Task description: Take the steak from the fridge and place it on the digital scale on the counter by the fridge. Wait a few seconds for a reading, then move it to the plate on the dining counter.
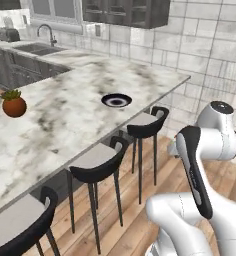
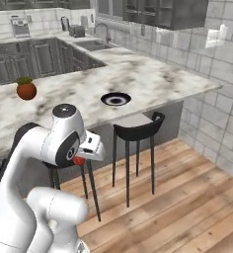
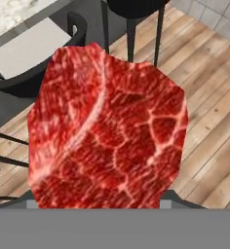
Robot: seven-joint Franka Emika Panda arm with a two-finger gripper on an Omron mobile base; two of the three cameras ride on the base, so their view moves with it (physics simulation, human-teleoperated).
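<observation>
I have the marbled red steak [image 3: 107, 131] clamped in my gripper's [image 2: 80, 159] part-closed jaws; the navy-rimmed white plate [image 2: 115, 99] on the long veined marble dining counter [image 2: 153, 81] ahead awaits it.

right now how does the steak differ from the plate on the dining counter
The steak is a bright red, marbled, irregular lump; the plate is a neat round dish with a dark navy rim and a white ring inside it. The steak hangs in the end effector above the wooden floor beside the stools; the plate lies flat on the dining counter. The plate carries nothing yet.
</observation>
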